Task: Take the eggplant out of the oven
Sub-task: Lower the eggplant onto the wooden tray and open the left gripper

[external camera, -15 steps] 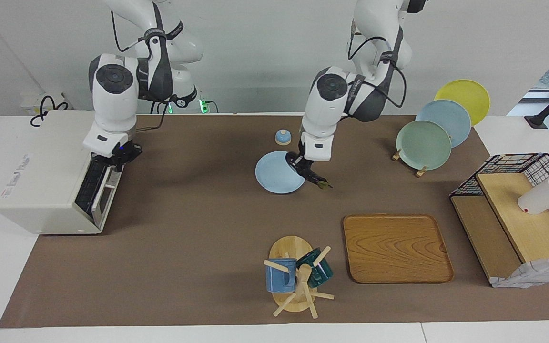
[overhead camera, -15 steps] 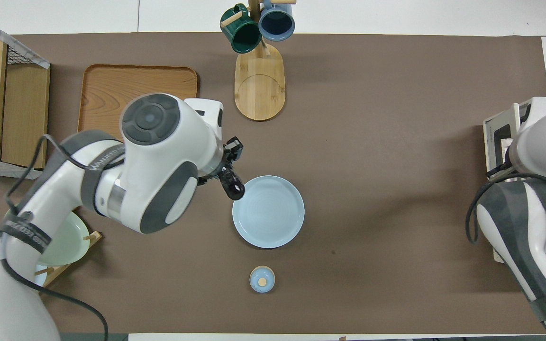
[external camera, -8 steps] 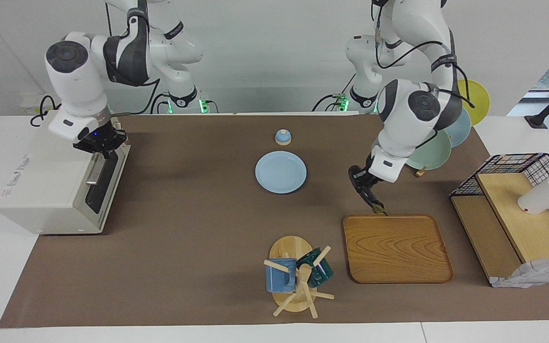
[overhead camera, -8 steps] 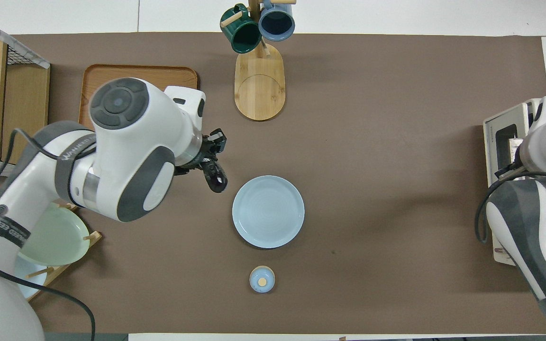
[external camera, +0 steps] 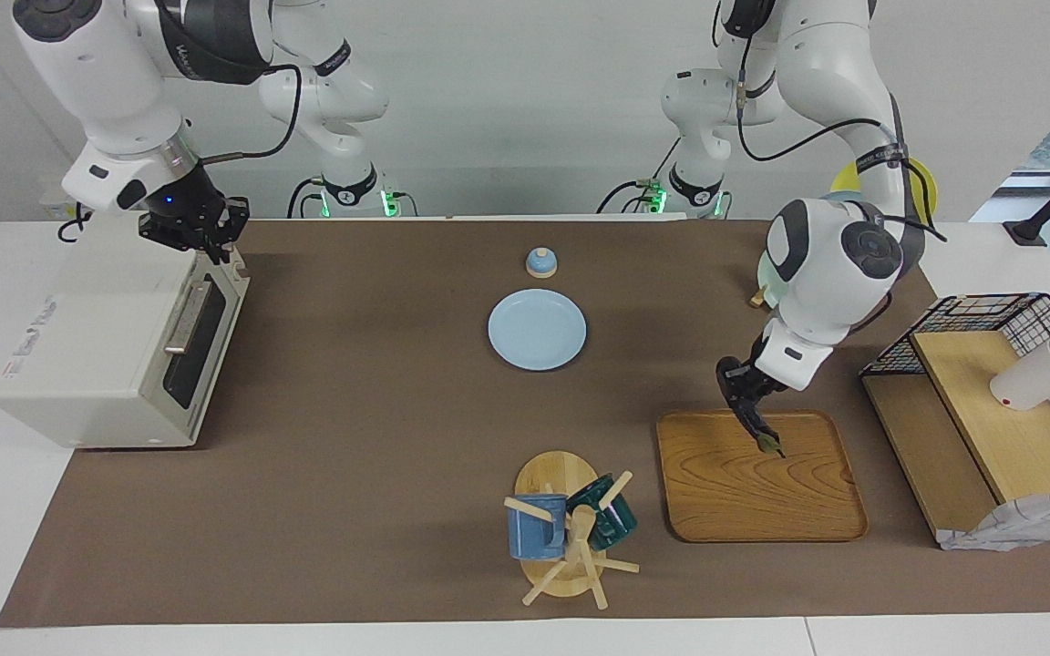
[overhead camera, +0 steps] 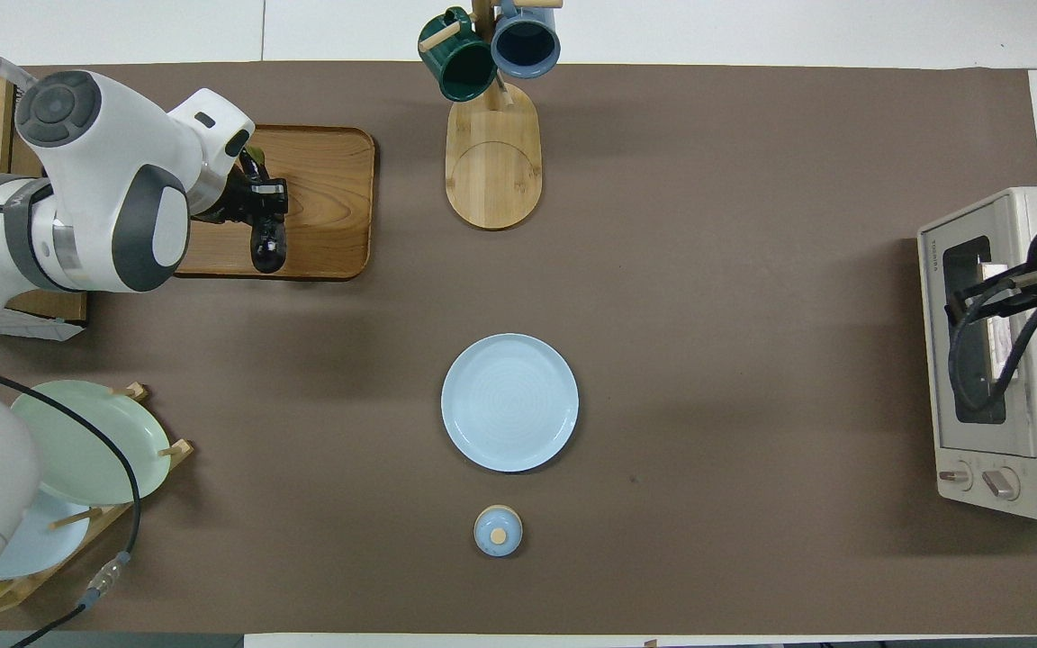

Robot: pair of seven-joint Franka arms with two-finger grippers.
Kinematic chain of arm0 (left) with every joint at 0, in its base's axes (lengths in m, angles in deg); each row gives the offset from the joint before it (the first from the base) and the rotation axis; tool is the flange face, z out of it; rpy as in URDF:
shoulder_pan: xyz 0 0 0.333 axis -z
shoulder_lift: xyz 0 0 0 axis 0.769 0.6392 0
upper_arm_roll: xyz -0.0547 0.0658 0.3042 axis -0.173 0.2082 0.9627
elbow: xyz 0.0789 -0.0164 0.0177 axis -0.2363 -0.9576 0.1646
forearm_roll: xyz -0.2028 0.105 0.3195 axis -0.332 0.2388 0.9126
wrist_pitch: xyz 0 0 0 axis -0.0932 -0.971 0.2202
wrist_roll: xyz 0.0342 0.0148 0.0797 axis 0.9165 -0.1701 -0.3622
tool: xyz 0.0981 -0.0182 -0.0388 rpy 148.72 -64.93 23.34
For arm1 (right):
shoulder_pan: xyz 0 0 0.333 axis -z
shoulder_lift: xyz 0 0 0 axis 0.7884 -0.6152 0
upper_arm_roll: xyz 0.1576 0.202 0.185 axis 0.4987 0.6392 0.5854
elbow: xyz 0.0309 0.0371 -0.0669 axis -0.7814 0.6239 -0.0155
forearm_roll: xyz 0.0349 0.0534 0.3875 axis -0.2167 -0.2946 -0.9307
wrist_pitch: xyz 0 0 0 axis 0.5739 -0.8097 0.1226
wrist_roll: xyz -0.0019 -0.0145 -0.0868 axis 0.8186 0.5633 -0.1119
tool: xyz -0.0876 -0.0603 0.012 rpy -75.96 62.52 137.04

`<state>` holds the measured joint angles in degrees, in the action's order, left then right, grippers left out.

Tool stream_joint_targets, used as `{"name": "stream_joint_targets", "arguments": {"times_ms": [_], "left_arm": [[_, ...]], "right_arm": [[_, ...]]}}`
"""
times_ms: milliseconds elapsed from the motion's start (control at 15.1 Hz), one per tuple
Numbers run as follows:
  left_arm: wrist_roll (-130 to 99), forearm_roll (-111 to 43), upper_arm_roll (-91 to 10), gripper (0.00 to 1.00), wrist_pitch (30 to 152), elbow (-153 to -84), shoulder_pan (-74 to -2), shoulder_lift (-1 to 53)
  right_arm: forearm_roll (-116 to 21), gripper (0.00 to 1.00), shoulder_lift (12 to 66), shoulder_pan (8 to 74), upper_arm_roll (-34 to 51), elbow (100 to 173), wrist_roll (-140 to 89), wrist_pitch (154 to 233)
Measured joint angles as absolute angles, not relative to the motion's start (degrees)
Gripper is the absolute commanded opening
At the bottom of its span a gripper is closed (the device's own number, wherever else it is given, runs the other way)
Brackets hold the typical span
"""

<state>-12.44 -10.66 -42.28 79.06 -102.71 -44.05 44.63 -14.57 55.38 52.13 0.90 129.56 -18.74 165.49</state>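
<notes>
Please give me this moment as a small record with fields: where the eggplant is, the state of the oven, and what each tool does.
eggplant: held tilted by the left tool, stem tip low over the wooden tray
left tool: shut on the eggplant, over the tray's edge nearer the robots
oven: door closed, at the right arm's end of the table
right tool: raised above the oven's top edge, holding nothing
blue plate: bare

White wall, brown-matted table

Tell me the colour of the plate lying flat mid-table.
Pale blue plate; overhead view shows it best.
</notes>
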Motion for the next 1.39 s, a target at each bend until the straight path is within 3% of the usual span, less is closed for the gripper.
{"name": "stream_joint_targets", "arguments": {"times_ms": [332, 398, 996, 1395], "left_arm": [[-12.0, -10.5, -42.3, 0.0, 80.3, -101.2, -46.2, 46.7], [-11.7, -10.3, -42.4, 0.99, 80.3, -101.2, -46.2, 46.7], [-12.6, -10.2, -42.6, 1.0, 79.7, -99.9, -46.7, 44.5], [-14.6, -10.2, -42.6, 1.0, 63.7, -99.1, -46.9, 31.9]], "right_arm": [[-14.3, 1.0, 55.3, 49.1, 0.3, 128.5, -19.4, 163.8], [-14.1, 1.0, 55.3, 47.0, -0.7, 128.4, -20.8, 163.4], [-14.0, 1.0, 55.2, 45.2, -3.2, 128.1, -22.3, 162.7], [-14.0, 1.0, 55.2, 45.7, -3.4, 127.9, -22.4, 162.7]]}}
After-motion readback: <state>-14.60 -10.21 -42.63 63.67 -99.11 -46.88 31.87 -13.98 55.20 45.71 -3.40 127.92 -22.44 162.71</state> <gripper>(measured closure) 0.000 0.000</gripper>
